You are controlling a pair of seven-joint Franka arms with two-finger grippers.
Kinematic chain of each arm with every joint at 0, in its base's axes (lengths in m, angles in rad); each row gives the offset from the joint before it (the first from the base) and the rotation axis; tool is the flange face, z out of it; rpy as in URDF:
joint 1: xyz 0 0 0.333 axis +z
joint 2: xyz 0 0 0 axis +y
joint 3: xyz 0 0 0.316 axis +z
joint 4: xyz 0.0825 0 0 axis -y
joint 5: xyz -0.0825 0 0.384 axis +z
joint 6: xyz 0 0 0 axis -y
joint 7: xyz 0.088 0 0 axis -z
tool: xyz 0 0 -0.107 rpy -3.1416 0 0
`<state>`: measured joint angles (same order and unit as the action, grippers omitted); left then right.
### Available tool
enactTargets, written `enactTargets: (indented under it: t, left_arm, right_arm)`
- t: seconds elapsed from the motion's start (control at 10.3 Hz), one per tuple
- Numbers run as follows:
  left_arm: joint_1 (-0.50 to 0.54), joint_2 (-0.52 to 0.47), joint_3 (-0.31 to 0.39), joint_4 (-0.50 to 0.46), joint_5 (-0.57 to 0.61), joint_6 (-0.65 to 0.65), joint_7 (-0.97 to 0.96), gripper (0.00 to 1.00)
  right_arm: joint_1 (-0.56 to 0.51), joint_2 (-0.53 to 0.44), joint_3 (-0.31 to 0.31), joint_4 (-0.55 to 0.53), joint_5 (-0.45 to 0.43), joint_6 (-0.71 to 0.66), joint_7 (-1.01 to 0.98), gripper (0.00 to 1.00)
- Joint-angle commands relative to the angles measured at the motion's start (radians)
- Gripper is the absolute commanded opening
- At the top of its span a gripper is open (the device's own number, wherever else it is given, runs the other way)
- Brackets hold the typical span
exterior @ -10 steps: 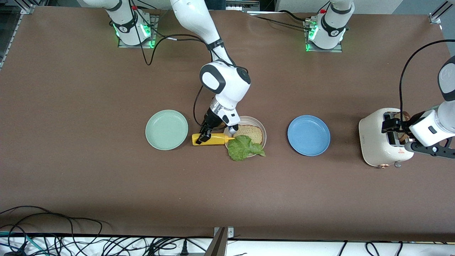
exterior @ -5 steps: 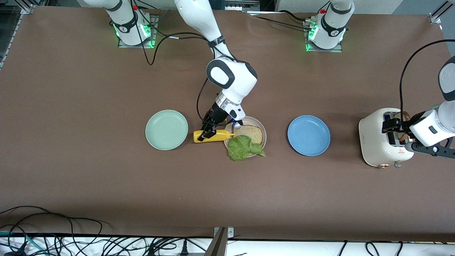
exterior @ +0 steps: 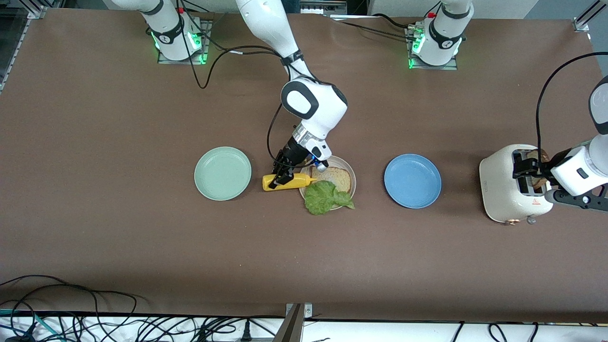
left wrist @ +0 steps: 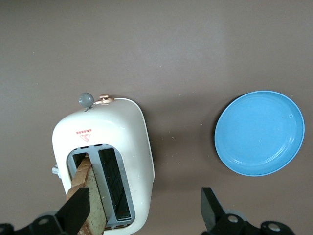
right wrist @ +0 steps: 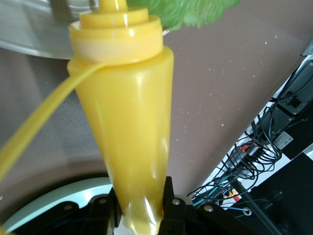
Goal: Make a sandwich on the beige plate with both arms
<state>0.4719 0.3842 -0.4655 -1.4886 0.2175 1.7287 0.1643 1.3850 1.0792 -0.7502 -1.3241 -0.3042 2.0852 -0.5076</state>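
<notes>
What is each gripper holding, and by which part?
Right gripper: yellow squeeze bottle, gripped near its base. Left gripper: open, holding nothing.

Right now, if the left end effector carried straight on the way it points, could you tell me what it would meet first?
Most likely the bread slice standing in the toaster. The left end effector is open above it, one finger already beside the slice. How far above is unclear, so this is a best guess.

bread (exterior: pixel 336 178) and lettuce (exterior: pixel 326 197) on plate (exterior: pixel 350 169).
</notes>
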Motion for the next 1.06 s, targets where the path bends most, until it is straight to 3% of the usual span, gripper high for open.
enactTargets:
  t: [0.0,0.29,0.58,0.97]
  left_arm:
    - [0.011,-0.004,-0.002,0.007,0.037,-0.001,0.0,1.0]
    - [0.03,0.001,-0.002,0.008,0.037,-0.001,0.024,1.0]
    - [0.037,0.004,-0.002,0.004,0.033,0.012,0.027,1.0]
    - [0.14,0.053,-0.002,-0.013,0.023,0.043,0.115,1.0]
  right_arm:
    - [-0.007,-0.022,-0.024,0.031,0.0,-0.028,-0.037,0.0]
    - [-0.078,-0.135,-0.093,0.019,0.265,-0.03,-0.263,0.0]
    - [-0.153,-0.235,-0.17,0.0,0.485,-0.135,-0.451,0.0]
    - [-0.343,-0.471,-0.189,-0.192,0.773,-0.201,-0.694,0.0]
